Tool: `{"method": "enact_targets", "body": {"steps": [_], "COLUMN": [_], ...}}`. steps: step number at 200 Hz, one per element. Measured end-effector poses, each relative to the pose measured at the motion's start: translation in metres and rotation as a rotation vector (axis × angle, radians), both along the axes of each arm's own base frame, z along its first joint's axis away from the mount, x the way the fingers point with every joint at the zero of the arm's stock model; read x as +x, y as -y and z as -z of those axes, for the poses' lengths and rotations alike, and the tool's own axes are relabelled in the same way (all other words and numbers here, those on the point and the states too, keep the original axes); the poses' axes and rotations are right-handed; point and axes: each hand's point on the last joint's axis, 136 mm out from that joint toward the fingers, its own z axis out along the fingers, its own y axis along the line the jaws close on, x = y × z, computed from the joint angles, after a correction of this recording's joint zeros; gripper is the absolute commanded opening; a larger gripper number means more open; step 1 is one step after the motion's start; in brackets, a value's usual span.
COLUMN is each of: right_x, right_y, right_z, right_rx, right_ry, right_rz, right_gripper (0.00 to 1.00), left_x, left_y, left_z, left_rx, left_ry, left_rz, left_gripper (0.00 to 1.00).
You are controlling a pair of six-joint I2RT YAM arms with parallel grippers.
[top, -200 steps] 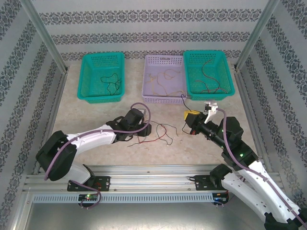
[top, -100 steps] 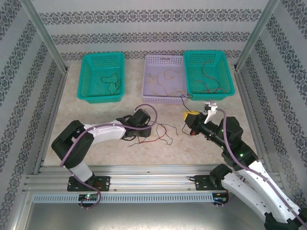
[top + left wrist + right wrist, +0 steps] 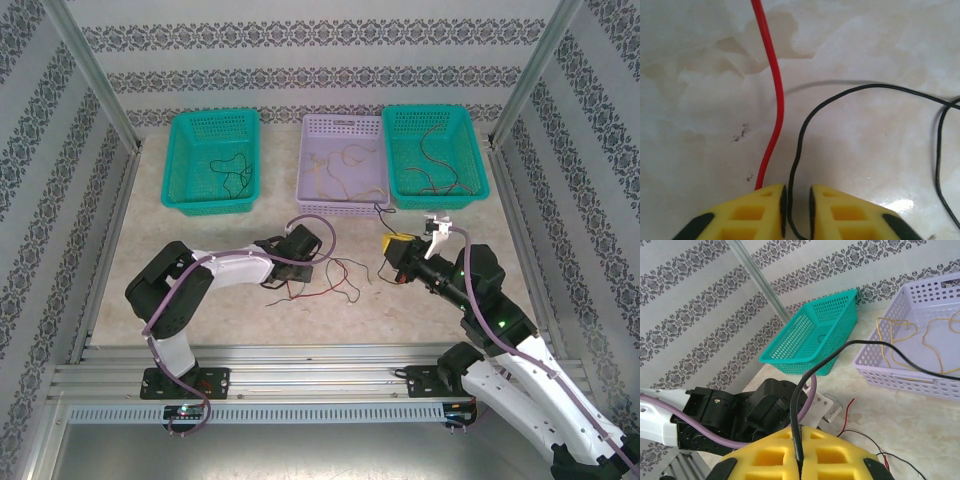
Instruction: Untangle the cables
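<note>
Firstly, bench (image 3: pixel 150 250): pale, marbled, three baskets along the far edge.
Baskets: left teal basket (image 3: pixel 213 208), purple basket (image 3: pixel 340 209), right teal basket (image 3: pixel 440 200), each with thin wires (image 3: pixel 345 160) inside.
Left claw (image 3: pixel 797 192): low over the bench, narrow gap, not clamped; thin black cable (image 3: pixel 802 130) running through the gap, red cable (image 3: pixel 775 100) just beside one finger.
Right claw (image 3: pixel 800 440): raised off the bench, pinched tight on long black cable (image 3: pixel 865 346) leading toward the purple basket.
Loose cables (image 3: pixel 335 275): red and black tangle on the bench between the two claws.
</note>
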Motion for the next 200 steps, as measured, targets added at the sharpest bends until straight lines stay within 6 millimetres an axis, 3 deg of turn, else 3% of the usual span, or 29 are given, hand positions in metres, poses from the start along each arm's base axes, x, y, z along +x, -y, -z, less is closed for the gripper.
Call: {"method": "enact_targets", "body": {"steps": [21, 59, 79, 98, 131, 147, 200], "right_x": [0.000, 0.000, -0.001, -0.001, 0.000, 0.001, 0.003], "right_y": [-0.001, -0.001, 0.000, 0.000, -0.001, -0.001, -0.004], "right_z": [0.006, 0.011, 0.009, 0.010, 0.018, 0.021, 0.023], "right_rx": [-0.003, -0.003, 0.000, 0.002, 0.009, 0.009, 0.008], "right_ry": [-0.013, -0.021, -0.017, -0.013, -0.031, -0.041, -0.047], "right_rz": [-0.003, -0.003, -0.003, -0.003, -0.001, 0.000, -0.005], "right_gripper": [0.00, 0.00, 0.00, 0.00, 0.00, 0.00, 0.00], "left_x": [0.000, -0.001, -0.003, -0.003, -0.002, -0.005, -0.019], "left_y": [-0.002, -0.003, -0.004, -0.004, -0.010, -0.019, -0.058], "left_z": [0.000, -0.003, -0.022, -0.064, -0.165, -0.209, -0.326], "left_rx": [0.014, 0.016, -0.004, -0.063, -0.198, -0.244, -0.304], "left_ry": [0.002, 0.002, 0.020, 0.089, 0.281, 0.373, 0.615], "left_rz": [0.000, 0.005, 0.006, 0.006, -0.003, -0.017, -0.056], "left_gripper": [0.00, 0.00, 0.00, 0.00, 0.00, 0.00, 0.00]}}
